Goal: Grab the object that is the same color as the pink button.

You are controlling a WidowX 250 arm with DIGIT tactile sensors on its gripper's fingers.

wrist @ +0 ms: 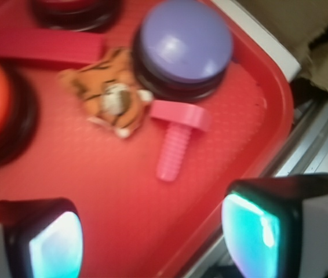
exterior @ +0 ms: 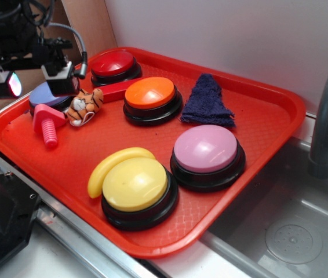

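The gripper (wrist: 146,237) hung wide open, holding nothing, above the pink toy bolt (wrist: 177,139) — which lay beside the tiger toy (wrist: 109,98) on the red tray (exterior: 268,133).

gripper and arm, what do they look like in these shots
In the exterior view the arm is black, with black and grey cables looping off it and a boxy black and white end piece. The gripper in the wrist view has two chunky fingers with black frames, pale grey outer parts and glowing teal-white pads. No markings are legible.
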